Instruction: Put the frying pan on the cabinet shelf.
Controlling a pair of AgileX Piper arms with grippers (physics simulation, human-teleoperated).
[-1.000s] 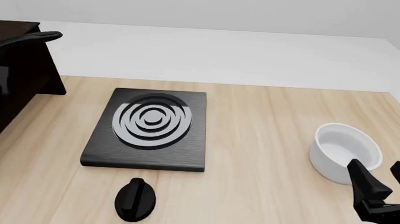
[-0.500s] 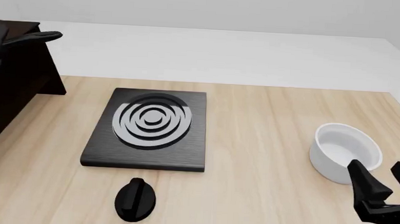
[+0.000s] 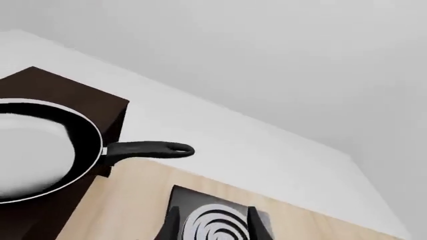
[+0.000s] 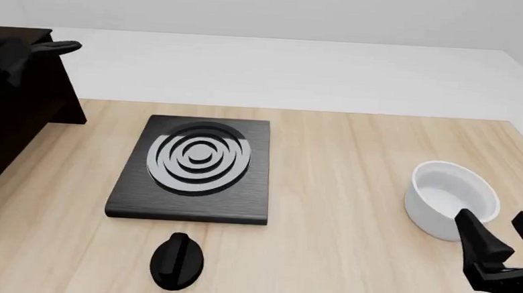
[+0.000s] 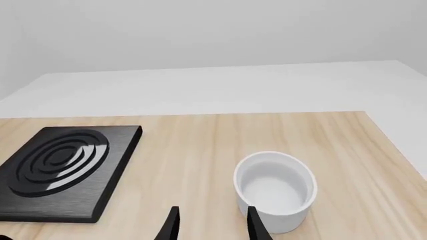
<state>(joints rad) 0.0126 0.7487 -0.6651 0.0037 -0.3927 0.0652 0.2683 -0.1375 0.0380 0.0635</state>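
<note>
The frying pan [image 3: 47, 150], black with a glossy inside and pale rim, rests on the top board of the dark brown cabinet [image 3: 73, 92]. Its long handle [image 3: 143, 149] sticks out past the cabinet's edge. In the front view only the handle tip [image 4: 65, 45] shows over the cabinet [image 4: 26, 107] at the far left. My left gripper [image 3: 213, 210] is open and empty, drawn back from the pan and clear of the handle. My left arm [image 4: 8, 56] is a dark shape over the cabinet. My right gripper [image 4: 505, 243] is open and empty beside the white bowl.
A square black stove plate with grey rings [image 4: 193, 168] lies mid-table. A black oval knob-like object [image 4: 177, 261] lies in front of it. A white bowl [image 4: 451, 198] stands at the right, also in the right wrist view [image 5: 275, 190].
My left arm has shifted a little over the cabinet at the far left. The pan handle has stayed in place. The right arm has not moved.
</note>
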